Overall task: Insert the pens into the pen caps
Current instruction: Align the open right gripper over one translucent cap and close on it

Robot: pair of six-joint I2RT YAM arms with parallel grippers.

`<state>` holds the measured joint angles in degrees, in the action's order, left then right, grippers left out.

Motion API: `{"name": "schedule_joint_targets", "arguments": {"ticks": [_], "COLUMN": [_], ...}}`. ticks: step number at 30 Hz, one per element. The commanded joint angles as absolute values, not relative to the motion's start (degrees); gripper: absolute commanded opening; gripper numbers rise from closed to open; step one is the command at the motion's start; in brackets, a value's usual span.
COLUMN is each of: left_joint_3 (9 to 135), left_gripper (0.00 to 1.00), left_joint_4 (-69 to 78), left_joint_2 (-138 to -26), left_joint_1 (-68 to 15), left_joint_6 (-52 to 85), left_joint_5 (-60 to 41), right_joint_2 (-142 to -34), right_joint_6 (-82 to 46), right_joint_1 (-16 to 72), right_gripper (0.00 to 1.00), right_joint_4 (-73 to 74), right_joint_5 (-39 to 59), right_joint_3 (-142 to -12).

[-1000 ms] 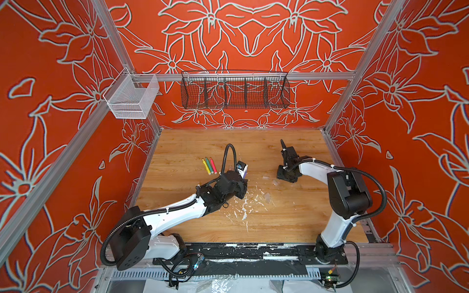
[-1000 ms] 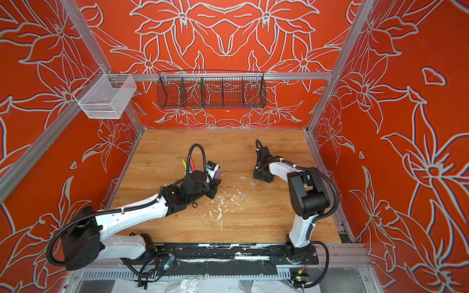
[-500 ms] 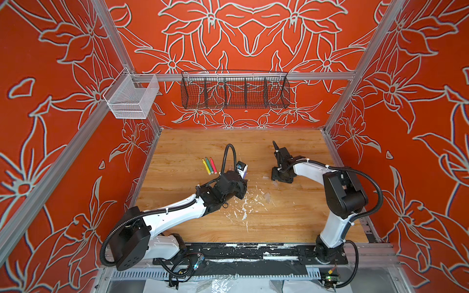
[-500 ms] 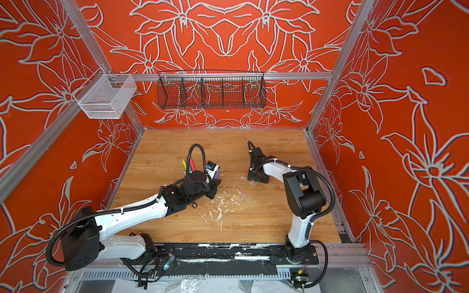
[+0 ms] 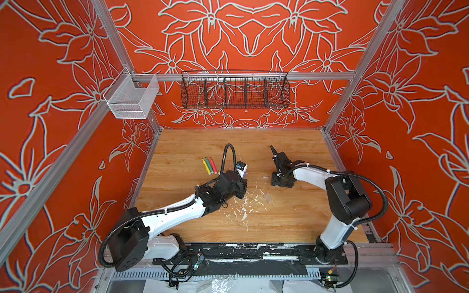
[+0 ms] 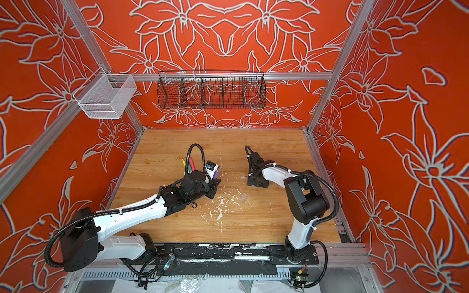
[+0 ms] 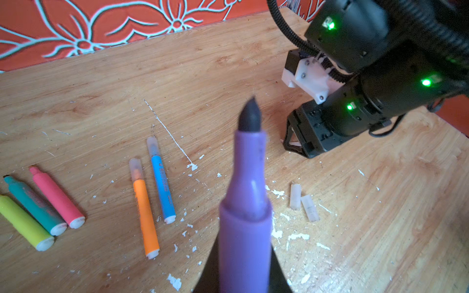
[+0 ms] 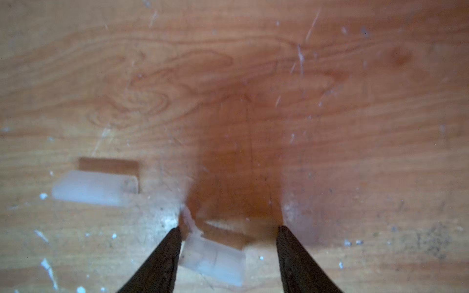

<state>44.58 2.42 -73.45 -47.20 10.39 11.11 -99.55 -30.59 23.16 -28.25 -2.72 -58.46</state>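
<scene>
Left wrist: six pens point(image 7: 146, 215), two capped.

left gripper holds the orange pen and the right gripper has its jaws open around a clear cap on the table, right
Not quite: the pen in the left gripper is the purple pen, not orange, as the left wrist view shows. The right gripper does have its jaws open around a clear cap on the table.

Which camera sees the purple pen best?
The left wrist view: the purple pen fills the middle, dark tip plain. Both top views show only a small purple bit. The right wrist view misses it.
</scene>
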Motion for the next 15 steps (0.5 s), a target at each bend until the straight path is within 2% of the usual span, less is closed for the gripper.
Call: {"name": "schedule_joint_targets", "arguments": {"ticks": [1, 8, 11, 15], "left_joint_3": [46.0, 45.9, 45.6, 45.9], "left_gripper": [0.00, 0.00, 0.00, 0.00], "left_joint_4": [2.3, 2.1, 2.4, 2.4], "left_joint_2": [-72.1, -71.7, -71.5, -72.1], "left_joint_1": [-47.1, -47.1, -47.1, -47.1], "left_joint_6": [10.1, 10.1, 10.1, 10.0], "left_joint_5": [11.3, 11.3, 11.2, 11.2], "right_joint_2": [-98.7, -94.5, -94.8, -92.5], "right_joint_6": [-31.6, -33.5, -34.8, -37.0], "right_joint_1": [23.5, 23.3, 22.8, 22.1], "right_gripper": [0.61, 0.59, 0.54, 0.52], "right_joint_4": [-32.3, -31.9, -32.0, -30.1], "right_joint_5": [-1.7, -3.8, -3.8, -4.1], "right_joint_3": [-53.2, -50.7, -50.3, -47.9]}}
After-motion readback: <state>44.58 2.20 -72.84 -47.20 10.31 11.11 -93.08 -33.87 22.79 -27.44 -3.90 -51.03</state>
